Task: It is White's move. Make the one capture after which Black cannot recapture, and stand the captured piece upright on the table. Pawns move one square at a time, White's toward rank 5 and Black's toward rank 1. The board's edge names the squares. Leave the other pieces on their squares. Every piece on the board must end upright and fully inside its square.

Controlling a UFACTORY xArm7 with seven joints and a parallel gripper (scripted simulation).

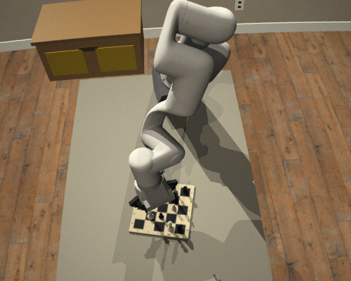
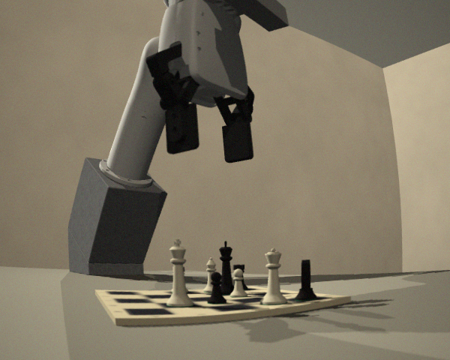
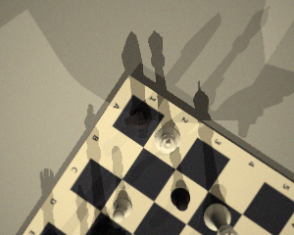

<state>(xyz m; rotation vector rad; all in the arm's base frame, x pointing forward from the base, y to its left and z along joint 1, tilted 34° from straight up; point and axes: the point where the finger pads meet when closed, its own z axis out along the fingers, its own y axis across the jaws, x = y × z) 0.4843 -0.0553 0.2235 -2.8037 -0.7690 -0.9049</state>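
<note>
The small chessboard (image 1: 164, 216) lies on the grey mat, and all its pieces stand upright. My gripper (image 2: 209, 145) hangs open and empty high above the board's far left part. It also shows in the overhead view (image 1: 152, 201). In the low side view I see a white king (image 2: 177, 273), a white bishop (image 2: 210, 269), a black king (image 2: 226, 267), a black pawn (image 2: 216, 288), a white pawn (image 2: 238, 283), a white queen (image 2: 272, 277) and a tall black piece (image 2: 305, 280). In the wrist view a black piece (image 3: 139, 116) stands on A1, a white piece (image 3: 167, 139) on A2 and a black pawn (image 3: 180, 198) further in. My fingers are out of the wrist view.
A wooden cabinet (image 1: 88, 39) stands on the floor behind the mat. My arm's base (image 2: 112, 220) rises behind the board. A small dark shadow (image 1: 215, 276) lies near the mat's front edge.
</note>
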